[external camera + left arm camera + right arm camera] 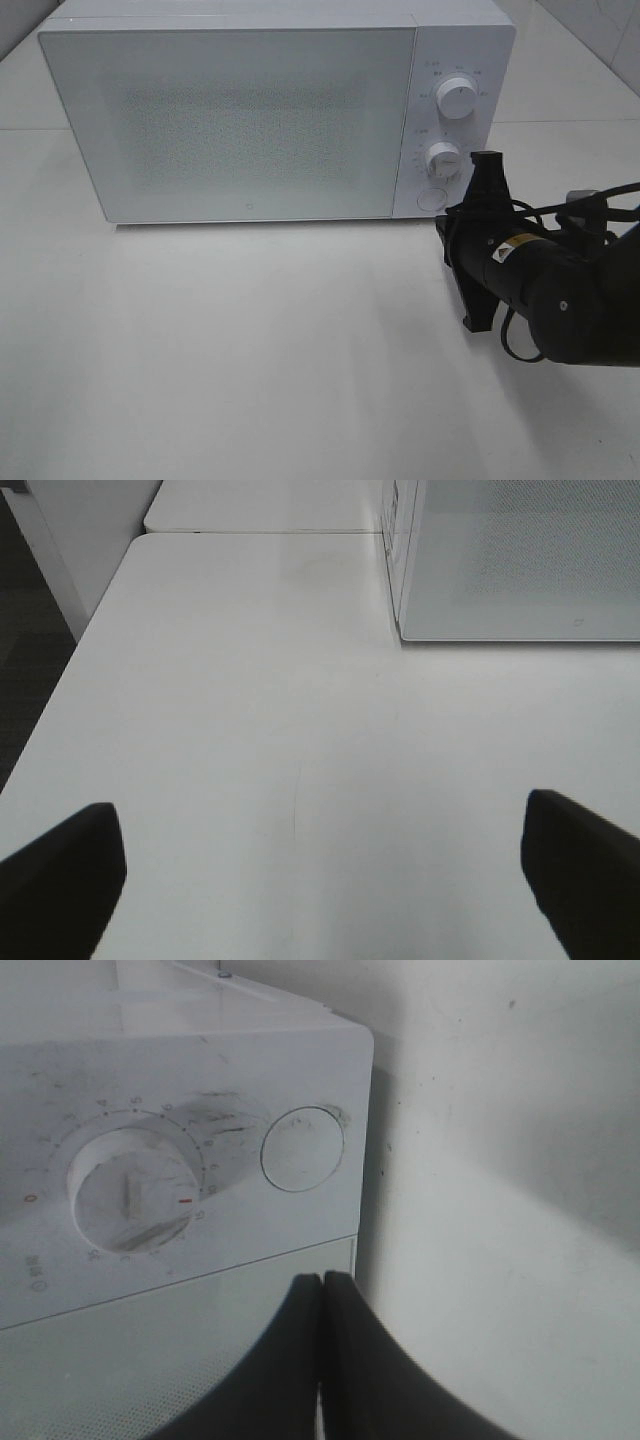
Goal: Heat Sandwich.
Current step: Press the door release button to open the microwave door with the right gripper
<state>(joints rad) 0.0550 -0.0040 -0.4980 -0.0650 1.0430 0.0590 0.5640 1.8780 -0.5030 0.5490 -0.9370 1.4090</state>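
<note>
**A:** Where is the sandwich?

**B:** It shows in no view, so I cannot tell. The microwave (280, 110) stands at the back of the table (250, 380) with its door (200, 150) shut. The speckled window is too cloudy to see through.

**A:** And the right claw (488, 162)?

**B:** It is clenched, its fingers (290, 1360) pressed flat together and gripping nothing. It hangs just beside the microwave's control panel. Its tip is near the round button, below the lower dial (443, 157). I cannot tell whether it touches the panel.

**A:** How does that arm lie?

**B:** It comes in from the right edge of the high view, low over the table, with black cables looped along it.

**A:** And the left claw (320, 880)?

**B:** It is released, its fingers spread wide over bare table and holding nothing. The microwave's near corner lies ahead of it. The high view does not take it in.
</note>
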